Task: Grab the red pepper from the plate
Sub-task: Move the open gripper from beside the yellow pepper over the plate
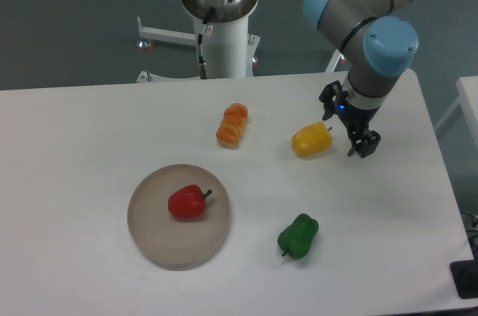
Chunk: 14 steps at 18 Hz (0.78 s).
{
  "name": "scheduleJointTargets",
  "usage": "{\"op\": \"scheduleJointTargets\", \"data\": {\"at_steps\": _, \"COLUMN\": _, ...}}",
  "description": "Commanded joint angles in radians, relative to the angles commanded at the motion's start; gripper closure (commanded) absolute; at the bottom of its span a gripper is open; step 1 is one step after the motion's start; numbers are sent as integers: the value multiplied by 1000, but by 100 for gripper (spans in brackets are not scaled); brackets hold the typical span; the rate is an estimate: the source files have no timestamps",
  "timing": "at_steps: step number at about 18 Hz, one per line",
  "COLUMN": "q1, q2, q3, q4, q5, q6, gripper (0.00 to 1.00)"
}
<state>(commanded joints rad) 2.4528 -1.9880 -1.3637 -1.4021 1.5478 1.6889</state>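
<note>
Camera view: the red pepper (187, 202) lies on the plate (149, 237), near left. The gripper (348, 131) hangs far right beside the yellow pepper (311, 140), fingers spread, holding nothing.

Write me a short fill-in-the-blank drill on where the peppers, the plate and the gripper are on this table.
1. The red pepper lies on the ____.
2. The gripper hangs just right of the ____ pepper.
3. The green pepper lies on the table, to the ____ of the plate.
4. The gripper holds ____.

Missing words: plate; yellow; right; nothing
</note>
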Motion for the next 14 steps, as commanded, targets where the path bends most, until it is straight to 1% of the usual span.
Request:
{"op": "scheduleJointTargets", "data": {"at_steps": 3, "q1": -3, "q2": 0, "q3": 2, "q4": 0, "q5": 0, "q6": -6, "gripper": 0}}
{"op": "scheduleJointTargets", "data": {"at_steps": 8, "q1": -49, "q2": -6, "q3": 11, "q4": 11, "q5": -3, "q6": -38, "gripper": 0}}
{"op": "scheduleJointTargets", "data": {"at_steps": 9, "q1": -86, "q2": -3, "q3": 11, "q4": 12, "q5": -3, "q6": -87, "gripper": 0}}
{"op": "scheduleJointTargets", "data": {"at_steps": 11, "q1": -132, "q2": 6, "q3": 12, "q4": 14, "q5": -15, "q6": -167, "gripper": 0}}
{"op": "scheduleJointTargets", "data": {"at_steps": 14, "q1": -211, "q2": 9, "q3": 8, "q4": 23, "q5": -26, "q6": -242, "gripper": 0}}
